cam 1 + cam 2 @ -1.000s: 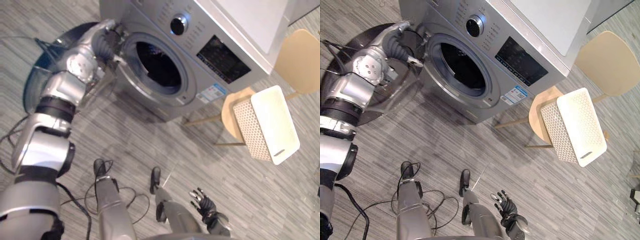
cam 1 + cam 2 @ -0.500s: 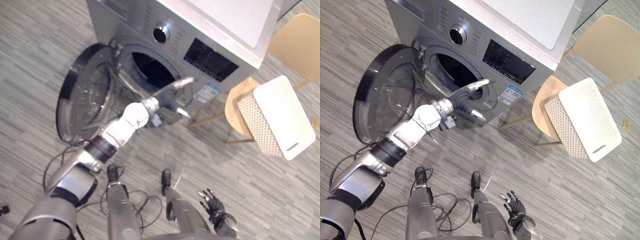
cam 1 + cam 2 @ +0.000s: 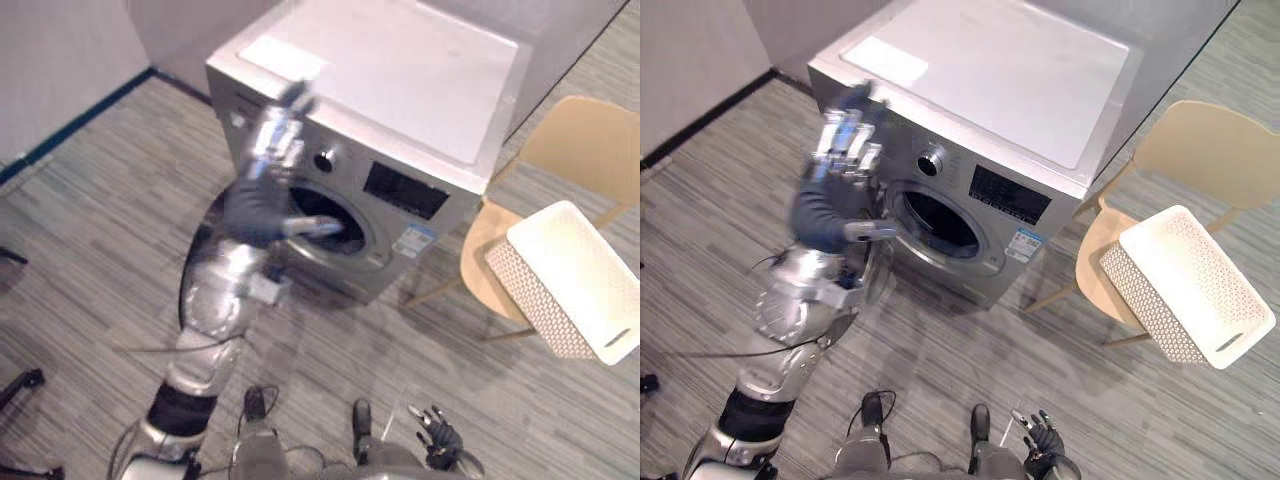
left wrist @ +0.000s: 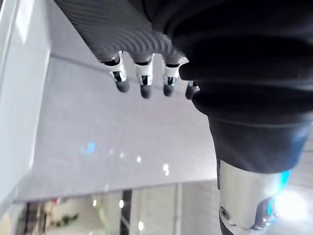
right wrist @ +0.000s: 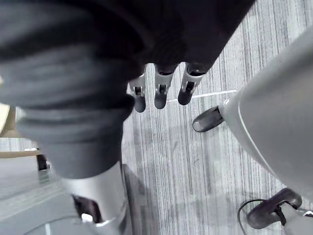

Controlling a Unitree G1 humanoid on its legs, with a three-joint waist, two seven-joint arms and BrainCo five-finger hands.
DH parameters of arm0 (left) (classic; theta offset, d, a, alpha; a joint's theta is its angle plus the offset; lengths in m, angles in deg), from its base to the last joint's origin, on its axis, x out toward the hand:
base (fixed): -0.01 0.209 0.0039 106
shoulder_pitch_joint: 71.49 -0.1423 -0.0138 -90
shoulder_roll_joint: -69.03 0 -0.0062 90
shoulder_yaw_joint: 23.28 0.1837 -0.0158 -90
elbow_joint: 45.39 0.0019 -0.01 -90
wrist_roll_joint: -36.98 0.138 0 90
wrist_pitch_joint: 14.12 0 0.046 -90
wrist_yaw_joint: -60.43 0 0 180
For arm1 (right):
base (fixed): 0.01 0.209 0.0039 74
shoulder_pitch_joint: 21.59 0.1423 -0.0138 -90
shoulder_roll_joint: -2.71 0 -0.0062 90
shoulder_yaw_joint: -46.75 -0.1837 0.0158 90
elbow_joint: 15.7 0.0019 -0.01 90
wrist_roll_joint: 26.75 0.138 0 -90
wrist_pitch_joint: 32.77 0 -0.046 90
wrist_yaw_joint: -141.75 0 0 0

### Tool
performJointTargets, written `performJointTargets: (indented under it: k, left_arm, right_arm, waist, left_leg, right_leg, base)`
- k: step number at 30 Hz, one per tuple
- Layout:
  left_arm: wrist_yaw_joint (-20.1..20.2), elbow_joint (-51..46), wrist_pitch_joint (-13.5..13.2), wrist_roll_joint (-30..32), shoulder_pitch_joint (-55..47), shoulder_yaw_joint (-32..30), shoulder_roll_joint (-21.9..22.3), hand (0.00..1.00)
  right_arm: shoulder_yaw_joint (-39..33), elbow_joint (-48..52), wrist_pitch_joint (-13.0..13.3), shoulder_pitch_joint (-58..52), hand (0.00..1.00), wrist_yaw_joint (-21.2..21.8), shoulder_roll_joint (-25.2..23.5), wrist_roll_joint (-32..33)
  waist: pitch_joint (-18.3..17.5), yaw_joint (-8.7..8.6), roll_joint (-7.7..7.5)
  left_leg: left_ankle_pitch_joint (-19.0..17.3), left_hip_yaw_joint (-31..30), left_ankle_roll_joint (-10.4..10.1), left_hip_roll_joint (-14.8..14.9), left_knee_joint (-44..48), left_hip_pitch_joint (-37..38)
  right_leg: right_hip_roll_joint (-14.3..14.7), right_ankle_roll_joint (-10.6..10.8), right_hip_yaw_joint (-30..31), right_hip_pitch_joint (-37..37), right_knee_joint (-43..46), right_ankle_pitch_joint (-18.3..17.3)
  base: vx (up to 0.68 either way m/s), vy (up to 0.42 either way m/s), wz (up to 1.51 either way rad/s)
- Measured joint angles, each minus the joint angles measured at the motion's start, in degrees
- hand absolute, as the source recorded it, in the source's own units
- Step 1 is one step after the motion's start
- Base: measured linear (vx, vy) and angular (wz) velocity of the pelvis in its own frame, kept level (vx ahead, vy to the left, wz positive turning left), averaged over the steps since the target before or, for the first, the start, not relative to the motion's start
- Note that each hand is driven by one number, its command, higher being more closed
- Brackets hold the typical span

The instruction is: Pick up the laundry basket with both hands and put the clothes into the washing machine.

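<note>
Floor (image 3: 90,200): grey plank pattern w/ thin streaks, runs thru whole rm. Far left: plain pale grey wall (image 3: 50,60), dark skirting (image 3: 80,119) along its base, running at an angle toward far centre. Second grey wall (image 3: 1165,55) far, centre-right, dark strip at its foot. Right side: light-wood chair (image 3: 1195,140), curved backrest, rounded seat, slim legs on floor. Left edge, near: dark legs (image 3: 22,381) of smth, can't ID. Thin white line (image 5: 215,94) on floor, near centre. Light soft and even.
</note>
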Motion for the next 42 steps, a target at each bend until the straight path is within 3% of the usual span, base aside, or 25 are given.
performJointTargets:
  k: [5,9,12,17,20,21,22,27,30,31,32,35,38,39,42]
  left_arm:
    - [-4.5,0.53,0.36,9.22,-11.34,-16.6,2.4,0.0]
    - [-8.2,8.27,4.07,17.78,-13.27,-26.23,3.97,0.0]
    - [-11.08,12.09,8.78,24.01,-14.61,-29.55,4.11,0.0]
    - [-11.96,17.07,12.61,30.97,-15.12,-34.56,3.93,0.0]
    - [-12.31,23.3,14.23,33.09,-13.45,-38.65,0.57,0.0]
    - [-12.31,27.55,14.67,33.4,-11.64,-39.32,-2.75,0.0]
    - [-12.34,29.71,15.0,33.44,-10.66,-39.58,-4.41,0.0]
    - [-9.86,50.32,16.02,35.04,4.64,-39.53,-21.93,0.0]
    - [-8.08,58.42,16.35,35.0,12.98,-36.19,-28.31,0.0]
    - [-7.36,59.85,16.38,35.01,14.59,-35.02,-29.46,0.0]
    - [-6.63,61.28,16.38,35.02,16.8,-33.61,-30.22,0.0]
    - [-5.38,62.26,16.38,35.05,20.76,-29.97,-30.33,0.0]
    - [-4.92,63.63,16.51,35.11,22.35,-25.77,-30.17,0.0]
    - [-4.91,63.63,16.54,35.15,23.18,-24.44,-30.14,0.0]
    - [-5.16,63.55,16.56,35.67,25.65,-22.06,-30.05,0.0]
  right_arm:
    - [-2.83,-1.7,0.59,-1.86,0.0,0.25,0.05,-0.27]
    - [-3.82,-2.06,0.52,-2.41,0.0,0.56,0.46,-2.19]
    - [-3.77,-1.83,0.02,-2.44,0.0,0.62,0.25,-2.47]
    - [-3.76,0.71,-0.92,-2.73,0.0,0.75,0.26,-3.37]
    - [-3.76,1.17,-1.34,-2.7,0.0,1.63,0.3,-3.96]
    - [-3.76,1.02,-1.8,-2.69,0.0,1.68,0.3,-4.0]
    - [-3.76,0.85,-1.92,-2.64,0.0,1.68,0.3,-4.01]
    - [-3.19,0.73,-2.18,-1.86,0.0,1.77,0.37,-3.97]
    - [-2.3,0.9,-2.19,-1.35,0.0,2.14,0.35,-3.82]
    - [-1.45,0.9,-2.18,-1.32,0.0,2.62,0.37,-3.75]
    - [-0.26,0.99,-2.2,-1.33,0.0,3.09,0.32,-3.52]
    - [2.12,2.02,-2.39,-1.17,0.0,4.03,0.19,-2.16]
    - [5.02,3.12,-2.64,-1.01,0.0,4.37,-0.14,-0.63]
    - [5.94,3.12,-2.65,-1.02,0.0,4.38,-0.16,0.11]
    - [7.85,3.11,-2.76,-0.34,0.0,4.39,-0.17,0.46]
  waist:
    - [-2.68,0.85,0.56]
    - [-2.98,1.47,0.55]
    - [-3.47,1.43,-0.19]
    - [-3.79,1.35,-0.81]
    - [-3.96,1.38,-1.2]
    - [-3.95,1.4,-1.57]
    - [-3.94,1.42,-1.8]
    - [-3.11,1.07,-4.81]
    - [-1.87,1.14,-5.6]
    - [-1.08,1.17,-5.32]
    - [-0.72,1.23,-6.21]
    - [0.22,1.33,-6.88]
    - [1.42,1.23,-7.67]
    - [1.86,1.24,-8.08]
    - [3.59,1.51,-8.22]
  left_leg:
    - [0.26,0.18,0.36,-0.34,-4.22,2.75]
    - [0.63,0.73,0.33,-0.55,-5.94,3.98]
    - [1.38,1.52,0.37,-0.56,-7.37,4.51]
    - [1.35,2.34,0.31,-0.43,-7.15,4.11]
    - [1.33,2.99,0.28,0.11,-6.13,2.16]
    - [1.34,2.97,0.27,0.44,-5.14,1.06]
    - [1.34,2.91,0.27,0.56,-4.71,0.66]
    - [0.93,0.87,-0.78,2.65,0.96,-4.82]
    - [0.86,-0.41,-0.71,4.06,2.99,-7.71]
    - [0.64,-0.55,-0.68,4.4,3.53,-8.23]
    - [0.44,-0.88,-0.75,4.48,4.12,-8.82]
    - [-2.78,-1.89,-0.25,5.48,5.69,-11.91]
    - [-2.84,-3.21,-0.27,6.09,6.5,-14.11]
    - [-2.67,-3.25,-0.55,5.98,6.98,-14.66]
    - [-1.93,-3.87,-1.54,6.58,7.36,-16.21]
  right_leg:
    - [0.26,-0.14,0.11,0.71,-0.24,-0.25]
    - [0.19,-0.11,0.47,0.95,-0.26,-0.25]
    - [0.19,-0.08,0.66,0.69,-0.37,-0.22]
    - [0.18,0.11,0.8,0.38,-0.94,-0.11]
    - [0.41,0.31,0.84,-0.97,-1.21,0.05]
    - [0.57,0.36,0.81,-1.48,-1.21,0.13]
    - [0.65,0.36,0.81,-1.6,-1.24,0.18]
    - [2.01,1.91,0.77,-3.72,-1.42,2.4]
    - [2.81,1.95,0.8,-4.65,-2.49,5.31]
    - [3.11,1.65,0.75,-4.81,-2.5,5.73]
    - [3.23,1.71,0.75,-5.01,-2.48,5.79]
    - [3.76,1.21,0.53,-6.67,-2.5,6.14]
    - [4.43,0.23,0.33,-7.48,-3.56,6.22]
    - [4.36,-1.49,0.32,-7.48,-3.67,4.83]
    - [5.35,-2.28,-0.16,-8.8,-3.93,4.13]
  base:
    - [0.0,-0.022,0.0]
    - [0.0,0.0,0.0]
    - [0.0,-0.013,-0.04]
    - [0.03,-0.016,-0.05]
    - [0.03,-0.029,-0.03]
    - [0.03,-0.029,0.02]
    - [0.04,-0.038,0.03]
    - [0.01,-0.018,0.0]
    - [-0.06,0.016,0.04]
    - [-0.08,0.014,0.01]
    - [-0.09,-0.003,0.03]
    - [-0.11,-0.011,0.07]
    - [-0.09,-0.052,0.04]
    - [-0.07,-0.092,0.05]
    - [-0.04,-0.08,0.0]
